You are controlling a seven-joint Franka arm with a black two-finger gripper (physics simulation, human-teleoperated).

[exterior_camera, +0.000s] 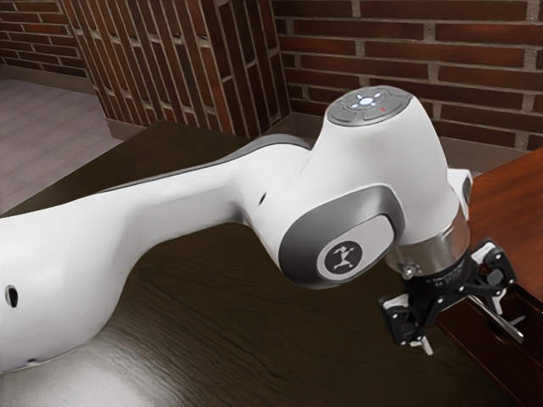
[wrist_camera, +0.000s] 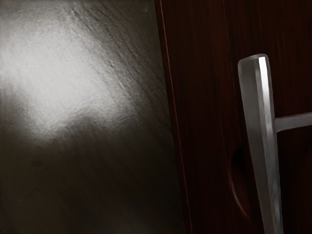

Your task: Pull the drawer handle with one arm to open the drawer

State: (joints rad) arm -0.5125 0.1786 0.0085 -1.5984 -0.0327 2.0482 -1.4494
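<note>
The thing I have to move is the brushed silver metal bar handle (wrist_camera: 260, 146), a straight, flat-faced bar standing off the dark red-brown wooden drawer front (wrist_camera: 204, 97) on a short silver post (wrist_camera: 295, 122). I judge it rigid and strong enough for a firm pinch. The smooth metal looks slippery, so I would rather hook behind the bar and bear on its back face than trust friction alone. The best hold seems to be mid-bar, close to the post, so that the pull runs straight out and the drawer does not rack. The drawer itself probably slides with moderate resistance; a steady straight draw suits it.

In the exterior view the handle (exterior_camera: 507, 324) lies at the lower right, on the wooden cabinet that stands on the dark slate-grey bench (exterior_camera: 212, 339). The black two-finger tool (exterior_camera: 458, 301) hangs from the white arm (exterior_camera: 170, 229) just beside the handle, facing the drawer front. The tool is spread open, but I cannot tell whether it touches the bar. I see no gap around the drawer front, so I judge the drawer not yet opened.
</note>
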